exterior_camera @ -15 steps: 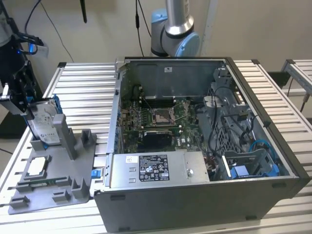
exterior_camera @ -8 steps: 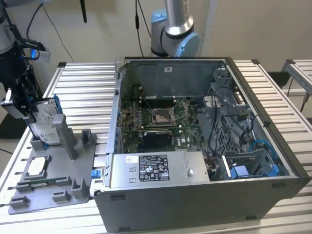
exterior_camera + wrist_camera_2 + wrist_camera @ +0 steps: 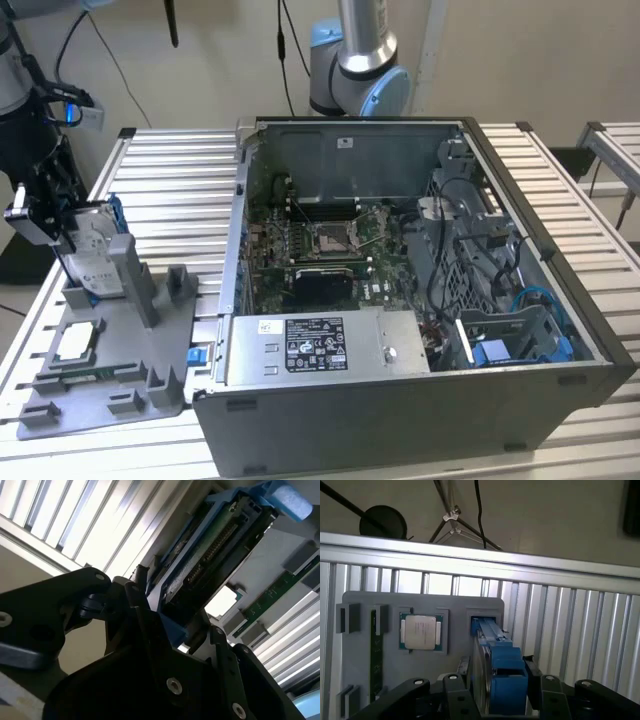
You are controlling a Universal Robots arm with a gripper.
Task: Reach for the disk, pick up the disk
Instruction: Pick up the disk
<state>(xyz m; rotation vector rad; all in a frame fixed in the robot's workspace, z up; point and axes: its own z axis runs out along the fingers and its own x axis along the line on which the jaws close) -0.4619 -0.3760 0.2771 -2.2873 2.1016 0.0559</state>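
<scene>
The disk (image 3: 92, 252) is a silver-grey drive with a white label in a blue frame. It stands on edge at the far end of the grey fixture plate (image 3: 110, 370), at the exterior view's left. My gripper (image 3: 48, 222) reaches it from that side. In the first wrist view the disk (image 3: 497, 650) runs edge-on from its slot in the plate to my gripper (image 3: 497, 685). The black fingers (image 3: 462, 680) lie against both of its faces. The second wrist view shows the disk's connector end (image 3: 215, 550) between the same fingers (image 3: 142, 605).
The fixture plate also carries a square processor chip (image 3: 420, 631) and a green memory stick (image 3: 375, 655). An open computer case (image 3: 400, 300) with a long grey box (image 3: 320, 345) takes up the middle of the slatted aluminium table (image 3: 180, 180). Another arm's base (image 3: 360, 60) stands behind it.
</scene>
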